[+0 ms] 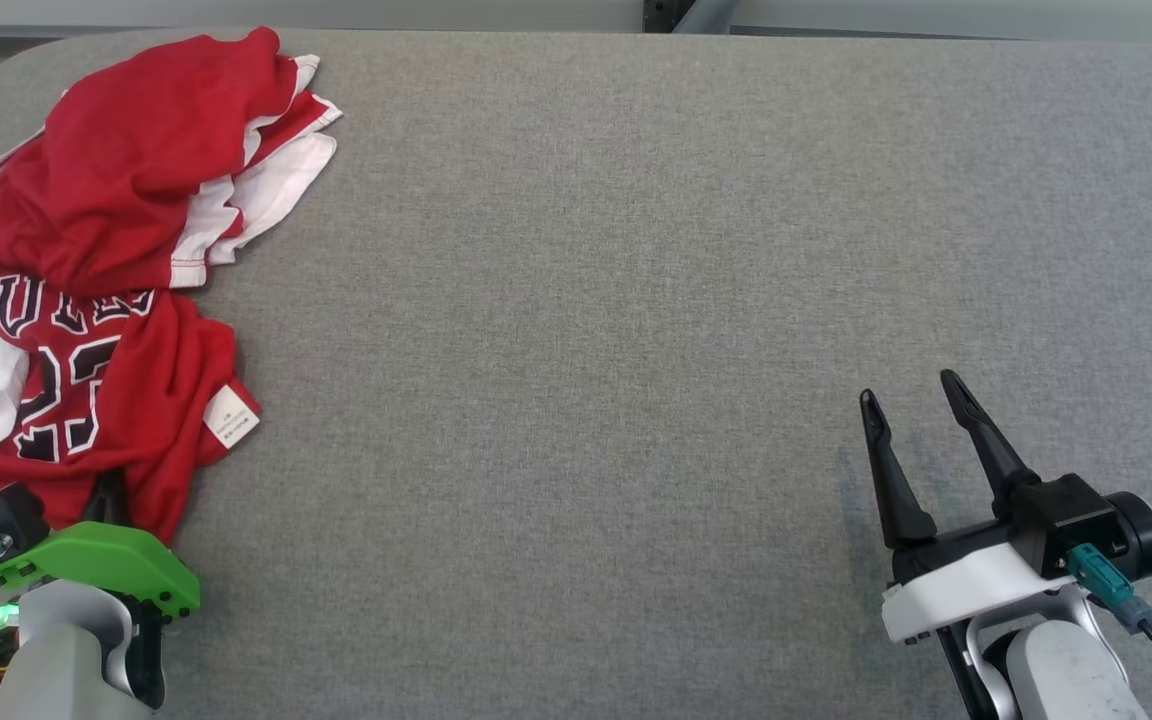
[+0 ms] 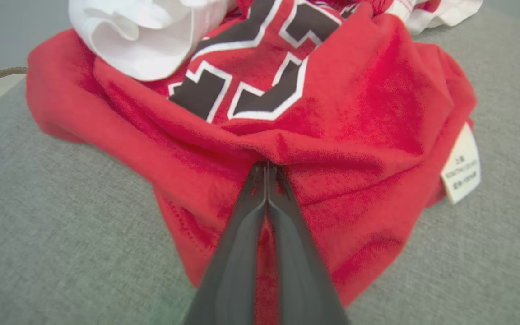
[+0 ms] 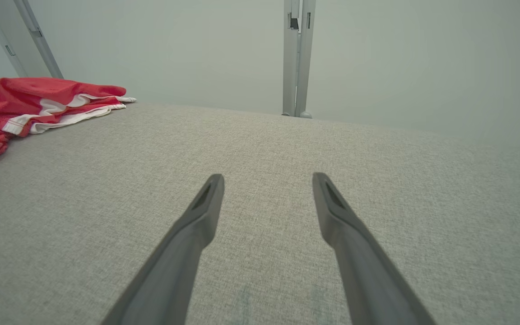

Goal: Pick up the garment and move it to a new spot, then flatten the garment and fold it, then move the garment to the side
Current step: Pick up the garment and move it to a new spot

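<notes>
The garment (image 1: 86, 200), a red jersey with white trim and black numerals edged in white, lies crumpled in a heap at the far left of the grey cloth-covered table (image 1: 576, 250), with its white label (image 1: 229, 417) turned out at the near right edge of the pile. The left gripper (image 2: 266, 169) is pinched tight on a raised fold of the red fabric at the heap's near edge. The right gripper (image 1: 909, 390) sits well apart from the heap, over bare table at the near right, its two dark prongs spread wide.
</notes>
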You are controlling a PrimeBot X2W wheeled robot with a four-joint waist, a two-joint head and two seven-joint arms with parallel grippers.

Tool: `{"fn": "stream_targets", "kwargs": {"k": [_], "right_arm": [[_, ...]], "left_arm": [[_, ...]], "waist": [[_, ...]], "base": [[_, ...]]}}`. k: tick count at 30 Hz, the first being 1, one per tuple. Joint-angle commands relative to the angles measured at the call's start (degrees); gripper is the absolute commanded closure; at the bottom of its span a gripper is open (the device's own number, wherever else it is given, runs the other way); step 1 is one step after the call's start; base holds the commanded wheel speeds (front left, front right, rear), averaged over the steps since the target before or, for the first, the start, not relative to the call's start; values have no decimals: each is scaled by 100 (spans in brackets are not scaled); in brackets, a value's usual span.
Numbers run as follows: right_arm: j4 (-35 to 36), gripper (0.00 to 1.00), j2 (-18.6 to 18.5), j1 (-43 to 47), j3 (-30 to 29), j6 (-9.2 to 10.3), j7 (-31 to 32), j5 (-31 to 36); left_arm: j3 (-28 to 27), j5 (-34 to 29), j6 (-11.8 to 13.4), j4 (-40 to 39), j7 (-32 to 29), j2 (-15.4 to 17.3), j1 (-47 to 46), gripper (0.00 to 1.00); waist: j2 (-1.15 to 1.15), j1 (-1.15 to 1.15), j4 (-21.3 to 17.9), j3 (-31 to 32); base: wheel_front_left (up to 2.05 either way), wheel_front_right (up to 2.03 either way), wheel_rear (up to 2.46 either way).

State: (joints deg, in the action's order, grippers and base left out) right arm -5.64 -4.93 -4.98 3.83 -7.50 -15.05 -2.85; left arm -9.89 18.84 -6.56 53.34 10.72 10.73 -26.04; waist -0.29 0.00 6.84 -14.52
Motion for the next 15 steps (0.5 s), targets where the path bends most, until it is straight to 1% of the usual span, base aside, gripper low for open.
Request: {"fn": "stream_targets", "kwargs": {"k": [1, 5, 9, 12, 15], "right_arm": [[-28, 0, 5, 59, -20, 2, -20, -7], [-51, 0, 46, 146, -60, 2, -20, -19], [-66, 0, 89, 212, -56, 2, -20, -43], [-75, 0, 108, 231, -35, 2, -20, -60], [-74, 0, 134, 234, -17, 2, -20, -85]], "left_arm": [[17, 57, -29, -12, 66, 23, -4, 100], [205, 106, -76, -185, 170, -57, 62, 100], [495, 250, -95, -615, 187, -210, 125, 100], [929, 778, -96, -1316, 49, -426, 235, 100], [1400, 1354, -97, -2212, -229, -469, 444, 100]], "waist": [[29, 0, 8, 112], [29, 0, 67, 238], [29, 0, 107, 351], [29, 0, 93, 431], [29, 0, 31, 502]], "base": [[0, 0, 0], [0, 0, 0], [0, 0, 0], [0, 0, 0], [0, 0, 0]]}}
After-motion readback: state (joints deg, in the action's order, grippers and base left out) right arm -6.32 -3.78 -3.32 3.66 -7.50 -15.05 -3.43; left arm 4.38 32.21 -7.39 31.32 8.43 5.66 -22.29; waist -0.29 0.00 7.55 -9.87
